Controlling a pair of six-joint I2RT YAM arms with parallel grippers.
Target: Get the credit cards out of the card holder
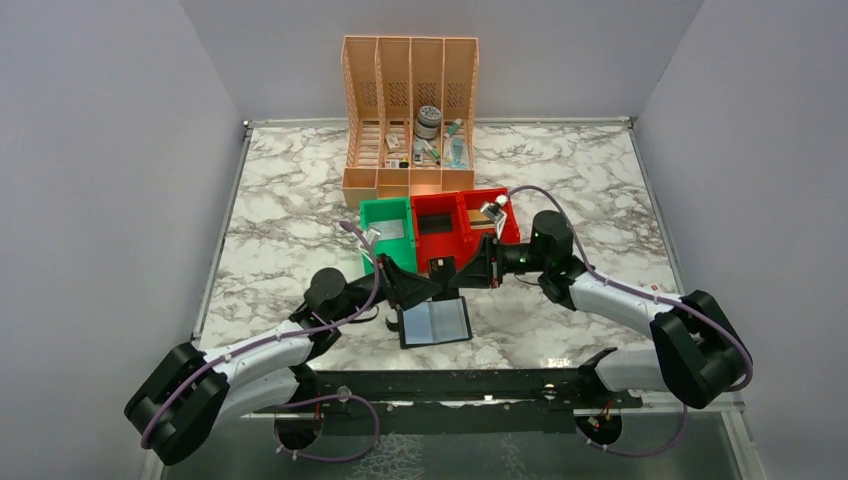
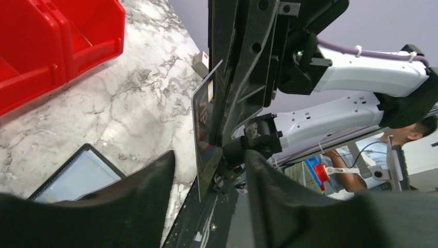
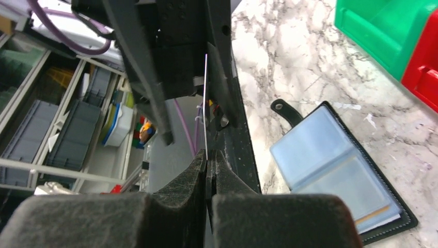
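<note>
Top view: the card holder (image 1: 435, 322) lies open on the table (image 1: 600, 180), pale blue lining up, near the red bin (image 1: 445, 225). Both arms meet just above it.

Left wrist view: the left fingers (image 2: 150, 191) are spread wide, with a dark credit card (image 2: 204, 121) standing on edge in the gap. Its print is too blurred to read.

Right wrist view: the right fingers (image 3: 193, 178) are pinched tight on that card's edge. The holder sits off to the side, its tab flat on the table.

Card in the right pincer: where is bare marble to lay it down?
Bare marble lies left of the green bin and right of the red bins. Crowded: the centre, where left pincer and right pincer, gripping the card, meet over the open card holder, bins just behind.
</note>
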